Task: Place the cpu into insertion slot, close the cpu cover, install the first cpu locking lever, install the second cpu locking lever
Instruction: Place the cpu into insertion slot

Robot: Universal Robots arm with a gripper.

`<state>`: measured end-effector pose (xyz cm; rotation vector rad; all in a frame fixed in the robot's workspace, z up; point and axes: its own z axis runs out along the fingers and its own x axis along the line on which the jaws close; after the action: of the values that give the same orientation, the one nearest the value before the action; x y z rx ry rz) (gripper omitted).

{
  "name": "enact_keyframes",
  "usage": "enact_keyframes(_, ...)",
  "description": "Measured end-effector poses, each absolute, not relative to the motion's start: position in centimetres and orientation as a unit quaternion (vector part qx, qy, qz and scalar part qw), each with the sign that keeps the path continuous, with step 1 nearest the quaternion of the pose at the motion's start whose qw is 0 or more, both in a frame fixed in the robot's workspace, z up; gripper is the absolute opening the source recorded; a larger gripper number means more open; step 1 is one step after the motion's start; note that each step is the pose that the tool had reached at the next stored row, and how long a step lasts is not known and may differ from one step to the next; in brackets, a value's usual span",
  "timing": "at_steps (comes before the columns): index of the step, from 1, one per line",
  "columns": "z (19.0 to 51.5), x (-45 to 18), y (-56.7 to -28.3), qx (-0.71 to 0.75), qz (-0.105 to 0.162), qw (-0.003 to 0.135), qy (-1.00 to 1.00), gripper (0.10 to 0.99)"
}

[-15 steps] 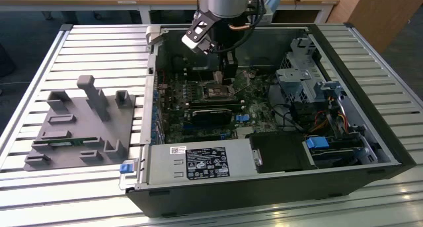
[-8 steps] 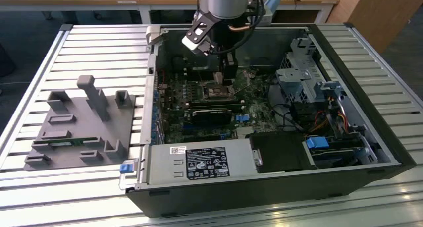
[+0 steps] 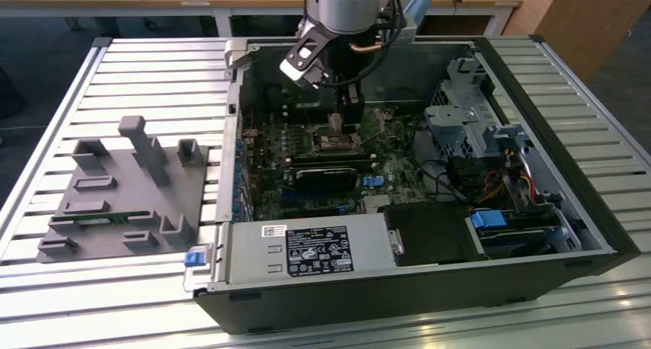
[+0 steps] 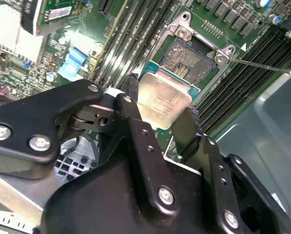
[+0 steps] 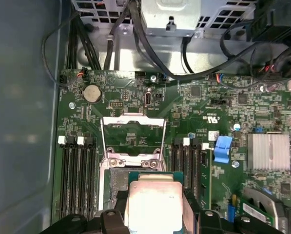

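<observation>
A: What do we see closest to us?

B: In both wrist views we see the gripper (image 4: 160, 112) (image 5: 154, 217). Its 2 black fingers (image 4: 135, 126) are clamped on the cpu (image 4: 164, 95) (image 5: 154, 200), 1 finger on each opposite edge. The dull silver top faces the cameras.

A: Where do we place the cpu against the slot?

B: We see it held tilted just over the insertion slot (image 4: 184, 56). It covers the slot's near part, and the far part shows bare. We cannot tell whether the chip's lower edge touches.

A: And the cover?

B: In the first wrist view we find the cpu cover (image 5: 133, 118) swung open on the side of the slot away from the gripper. The green motherboard (image 5: 208, 102) shows through its open centre. In the second wrist view, 1 thin locking lever (image 4: 257, 63) sticks out free beside the slot.

A: What do we see farther out?

B: In the exterior view the arm hangs inside the open computer case (image 3: 549, 280), which lies on a slatted table (image 3: 152, 82). A grey fixture (image 3: 122, 189) rests on the table at the exterior view's left, just beside the case.
</observation>
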<state>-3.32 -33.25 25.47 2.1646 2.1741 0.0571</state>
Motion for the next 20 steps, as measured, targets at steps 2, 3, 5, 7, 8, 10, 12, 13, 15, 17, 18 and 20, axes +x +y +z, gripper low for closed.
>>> enact_keyframes(2,25.1,-3.3,-33.1,0.705,0.019,0.037,0.708,0.525)
enact_keyframes(3,24.9,-3.3,-33.1,0.705,0.019,0.037,0.708,0.525)
enact_keyframes(5,24.6,-3.4,-33.0,0.705,0.019,0.037,0.708,0.525)
enact_keyframes(7,24.2,-3.5,-32.8,0.704,0.019,0.037,0.709,0.525)
enact_keyframes(8,24.0,-3.6,-32.7,0.703,0.019,0.037,0.71,0.525)
enact_keyframes(10,23.6,-3.6,-32.6,0.7,0.019,0.037,0.713,0.525)
enact_keyframes(12,23.3,-3.7,-32.3,0.697,0.019,0.037,0.716,0.525)
enact_keyframes(13,23.1,-3.7,-32.1,0.696,0.019,0.038,0.717,0.525)
enact_keyframes(15,22.8,-3.7,-32.0,0.694,0.019,0.038,0.718,0.525)
enact_keyframes(17,22.4,-3.7,-31.9,0.694,0.018,0.038,0.718,0.525)
enact_keyframes(18,22.2,-3.8,-31.9,0.694,0.018,0.039,0.718,0.525)
enact_keyframes(20,21.9,-3.9,-31.8,0.694,0.018,0.039,0.718,0.525)
